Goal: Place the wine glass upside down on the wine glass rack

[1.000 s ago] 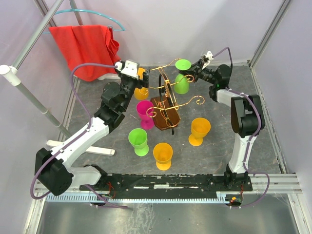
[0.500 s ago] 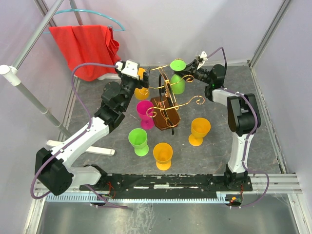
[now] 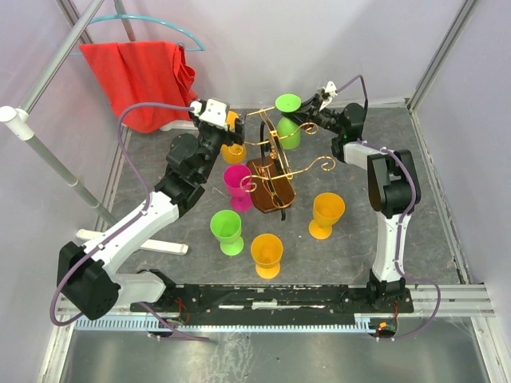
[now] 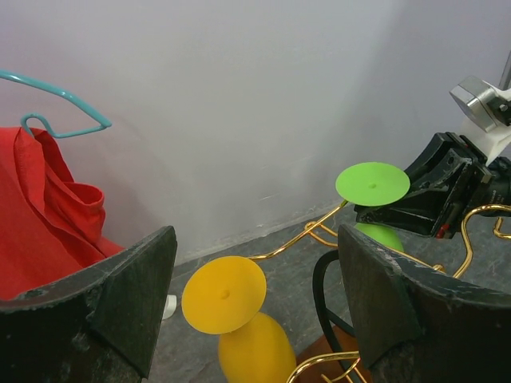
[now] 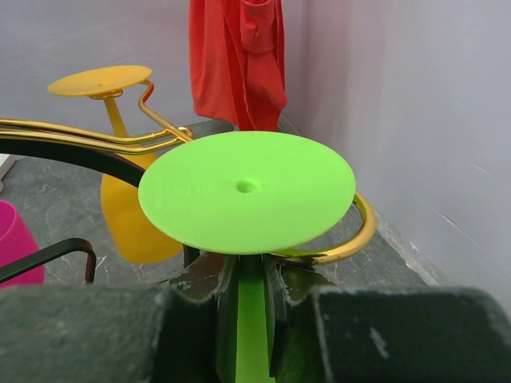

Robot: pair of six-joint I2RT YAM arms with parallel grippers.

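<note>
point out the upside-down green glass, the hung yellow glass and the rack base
green glass (image 5: 247, 187), right wrist view, centre of its foot disc
yellow glass (image 4: 223, 294), left wrist view, centre of its foot disc
rack (image 3: 262, 169), top view, its dark wooden base

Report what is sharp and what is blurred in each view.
Top external: evenly lit, sharp throughout, soft shadows. Left wrist: near jaws dark against the bright wall, yellow glass sharp. Right wrist: jaws a dark blur along the bottom, green glass foot crisp.
</note>
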